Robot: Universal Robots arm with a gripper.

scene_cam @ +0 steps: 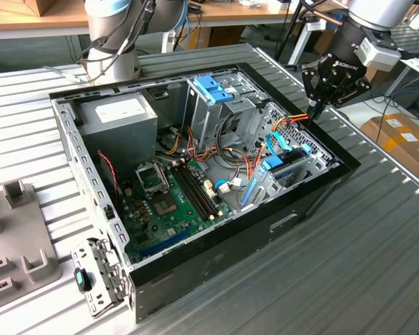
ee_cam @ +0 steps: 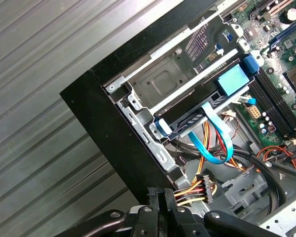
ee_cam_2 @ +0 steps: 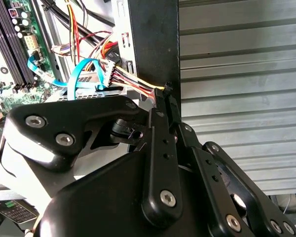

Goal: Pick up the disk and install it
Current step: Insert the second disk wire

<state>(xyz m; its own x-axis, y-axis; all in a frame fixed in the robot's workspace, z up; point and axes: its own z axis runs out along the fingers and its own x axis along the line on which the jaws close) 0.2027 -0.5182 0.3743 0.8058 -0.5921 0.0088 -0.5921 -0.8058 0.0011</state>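
Open computer case (scene_cam: 216, 258) lies on its side on the ribbed metal surface (scene_cam: 349, 265), motherboard (scene_cam: 171, 202) exposed.

The disk (ee_cam: 207, 106), dark body with bright blue side rails, sits in the drive bay at the case's front corner, lying level between the bay's metal guides. In the exterior view it is at (scene_cam: 283, 167), toward that view's right. A light blue data cable (ee_cam: 214, 143) loops just beside it; whether the cable is plugged in cannot be told.

Tool (scene_cam: 314, 112) hangs above the case's edge near that bay, over the bundle of red, yellow and orange wires (ee_cam: 192, 190). Fingers (ee_cam_2: 160, 113) are drawn together, tips apparently closed on those wires.

Judgement: disk appears placed in its slot and the tool is free of it. Full seating is not confirmable from here.
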